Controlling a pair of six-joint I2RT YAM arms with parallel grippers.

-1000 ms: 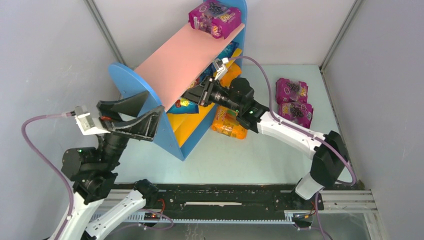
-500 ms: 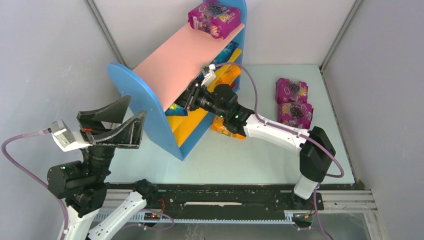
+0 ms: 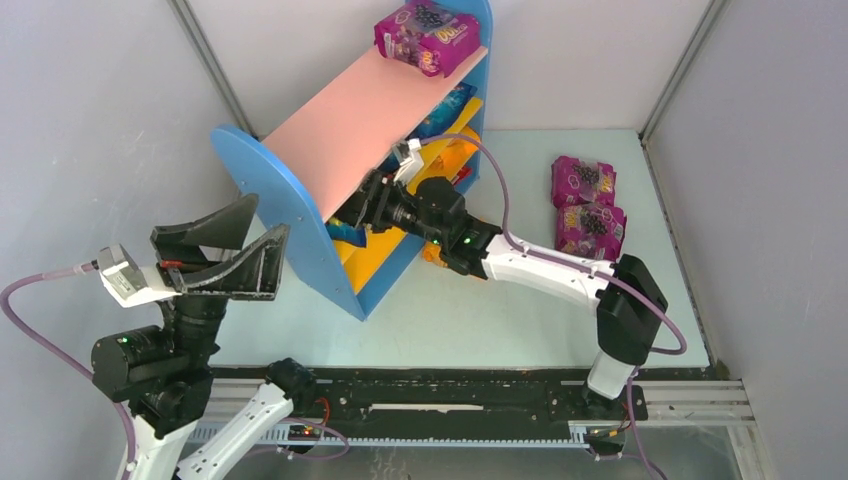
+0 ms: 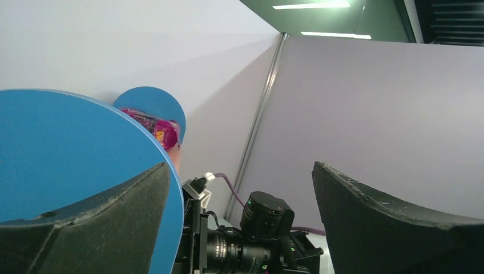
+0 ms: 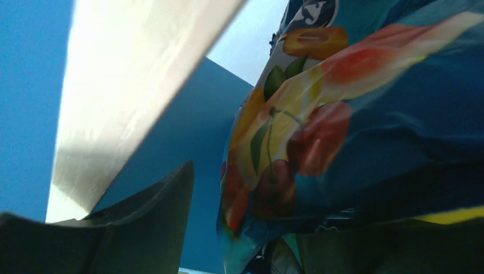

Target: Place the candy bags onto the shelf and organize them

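Blue candy bag point(image 5: 354, 114) on shelf point(image 3: 268, 185) middle tier, mostly hidden under pink board point(image 3: 370, 110). Right gripper point(image 3: 375, 200) beside it, grip unclear. Left gripper point(image 3: 268, 218) gaping, seven o'clock of shelf.

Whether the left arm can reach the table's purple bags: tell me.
Probably not: shelf and right arm lie between the open left gripper and the purple bags.
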